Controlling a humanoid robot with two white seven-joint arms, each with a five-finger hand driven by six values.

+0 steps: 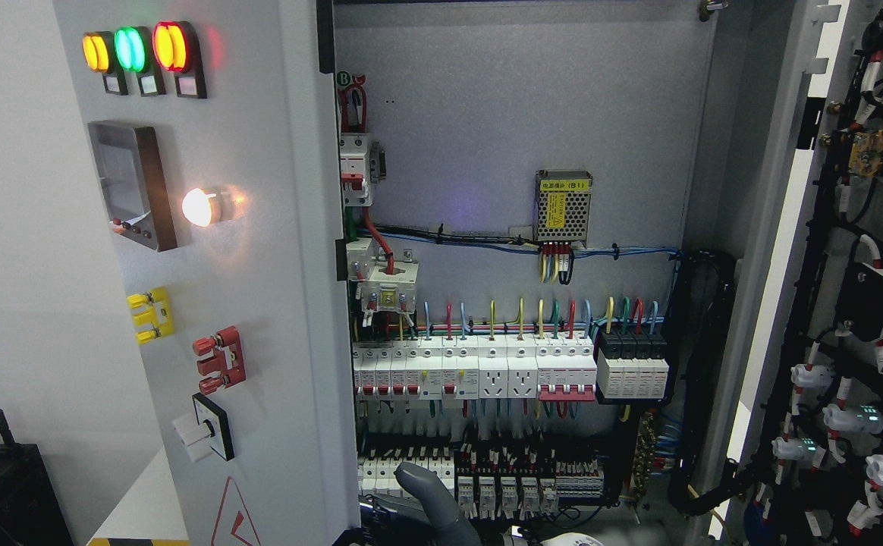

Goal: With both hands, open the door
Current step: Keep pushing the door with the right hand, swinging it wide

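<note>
Grey door (259, 303), yellow-green-red lamps (130, 49)

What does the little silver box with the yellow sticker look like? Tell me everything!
The silver box is small and looks like metal, with a mesh of tiny holes across its front. A yellow label sits on the mesh, and a pale strip with print runs along its top. It is fixed upright on the grey back panel inside the open cabinet. Red, yellow and dark wires hang from its bottom edge, meeting the blue cable bundle below.

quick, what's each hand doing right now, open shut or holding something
Left hand: not in view.
Right hand: not in view.
One grey finger shows at the bottom edge by the breaker rows; whose hand and what state cannot be told.
</note>
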